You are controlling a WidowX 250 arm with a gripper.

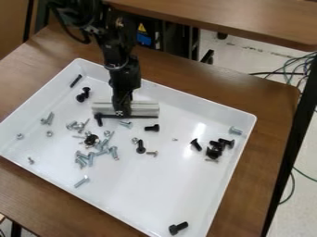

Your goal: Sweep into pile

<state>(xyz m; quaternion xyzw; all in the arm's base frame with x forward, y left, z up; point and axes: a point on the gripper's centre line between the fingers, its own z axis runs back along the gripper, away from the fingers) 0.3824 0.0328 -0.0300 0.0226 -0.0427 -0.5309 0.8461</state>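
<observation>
"What's past the wooden tabletop (277,98)?"
"A second wooden table (217,17), with a yellow warning triangle (142,28) low behind."
"And on the pale floor (306,139)?"
"Cables (272,73), some looping off right, plus a green cord (304,175) lower down."

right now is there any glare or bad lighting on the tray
In the camera view, a bright patch of glare on the right part of the white tray, just above a black screw; also in the camera view, the black arm partly merging with the dark background near the top edge.
</observation>
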